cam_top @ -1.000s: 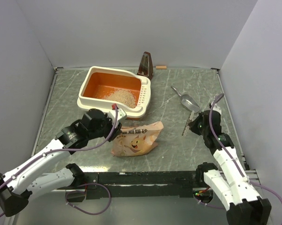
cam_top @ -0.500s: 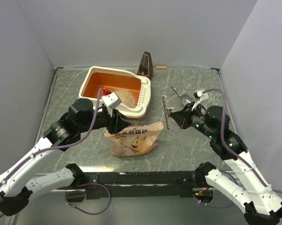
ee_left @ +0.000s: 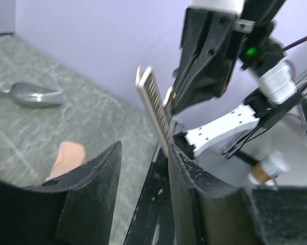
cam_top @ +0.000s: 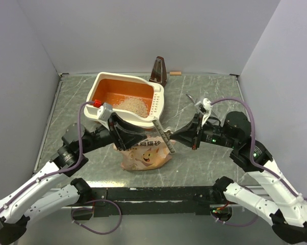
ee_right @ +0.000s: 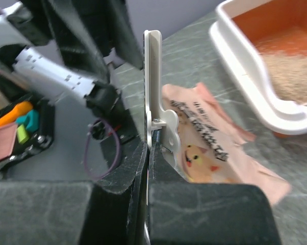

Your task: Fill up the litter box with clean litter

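Note:
The cream-white litter box (cam_top: 156, 101) with its orange inside stands at the back left and holds a heap of pale clean litter (cam_top: 133, 105). The tan printed bag (cam_top: 146, 157) lies flat in front of it. My right gripper (cam_top: 188, 138) is shut on a long white spring clip (ee_right: 153, 81) and holds it in the air over the bag. My left gripper (ee_left: 143, 153) is open and faces that clip (ee_left: 154, 109). The clip's far end lies just beyond the tip of the left gripper's right finger (ee_left: 186, 168), and the other finger stands well clear.
A metal scoop (ee_left: 33, 95) lies on the table at the back right, partly behind my right arm in the top view. A dark metronome (cam_top: 158, 70) stands behind the box. Grey walls close the table on three sides.
My right arm has swung left and carried the clip from the right side to over the bag. The left gripper has come off the box side, turned toward the clip and opened wider.

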Tool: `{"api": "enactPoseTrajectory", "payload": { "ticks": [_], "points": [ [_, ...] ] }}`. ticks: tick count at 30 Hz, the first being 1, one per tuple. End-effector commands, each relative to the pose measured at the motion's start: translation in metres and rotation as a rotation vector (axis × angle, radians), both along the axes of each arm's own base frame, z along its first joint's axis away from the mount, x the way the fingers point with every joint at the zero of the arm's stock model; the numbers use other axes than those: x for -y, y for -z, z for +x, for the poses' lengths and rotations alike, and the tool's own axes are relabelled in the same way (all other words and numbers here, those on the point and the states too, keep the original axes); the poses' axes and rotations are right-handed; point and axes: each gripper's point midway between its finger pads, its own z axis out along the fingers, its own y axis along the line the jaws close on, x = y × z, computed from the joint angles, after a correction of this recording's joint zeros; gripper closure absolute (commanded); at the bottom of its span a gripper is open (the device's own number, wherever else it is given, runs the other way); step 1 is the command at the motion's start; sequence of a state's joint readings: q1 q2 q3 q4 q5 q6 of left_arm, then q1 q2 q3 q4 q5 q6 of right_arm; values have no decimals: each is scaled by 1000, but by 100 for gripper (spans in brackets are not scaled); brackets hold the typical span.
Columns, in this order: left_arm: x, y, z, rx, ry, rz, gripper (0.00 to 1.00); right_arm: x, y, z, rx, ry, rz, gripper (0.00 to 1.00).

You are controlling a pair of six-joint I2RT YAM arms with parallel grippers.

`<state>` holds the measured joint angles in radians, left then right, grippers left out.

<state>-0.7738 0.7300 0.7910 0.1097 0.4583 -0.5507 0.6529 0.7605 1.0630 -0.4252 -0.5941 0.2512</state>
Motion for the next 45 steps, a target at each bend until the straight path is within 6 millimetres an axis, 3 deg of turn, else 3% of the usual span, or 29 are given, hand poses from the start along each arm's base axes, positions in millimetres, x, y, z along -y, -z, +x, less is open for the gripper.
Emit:
{"api": "enactPoseTrajectory", "payload": {
  "ticks": [1, 17, 20, 24, 28, 32, 35, 40, 45],
  "points": [
    [-8, -47, -10, 64, 14, -227, 53, -19, -23, -15, 54, -104, 50, 100],
    [-8, -45, -8, 70, 11, -260, 57, -38, -28, -27, 60, -166, 77, 100],
    [-7, -43, -7, 73, 11, -258, 64, -41, -27, -26, 54, -172, 74, 100],
    [-5, -40, -8, 78, 21, -240, 85, -42, -28, -25, 61, -164, 82, 100],
    [-3, -37, -7, 79, 25, -226, 96, -42, -29, -23, 64, -157, 91, 100],
    [-5, -38, -10, 101, 29, -214, 99, -39, -26, -21, 67, -138, 67, 56],
    [-7, -39, -14, 113, 34, -201, 99, -31, -32, -19, 94, -98, 65, 36],
    [-12, -38, -22, 109, 47, -186, 96, -15, -35, -14, 140, -29, 21, 29],
    [-21, -48, -38, 137, 87, -224, 92, -22, -26, -20, 136, -91, 1, 27]
  ]
}}
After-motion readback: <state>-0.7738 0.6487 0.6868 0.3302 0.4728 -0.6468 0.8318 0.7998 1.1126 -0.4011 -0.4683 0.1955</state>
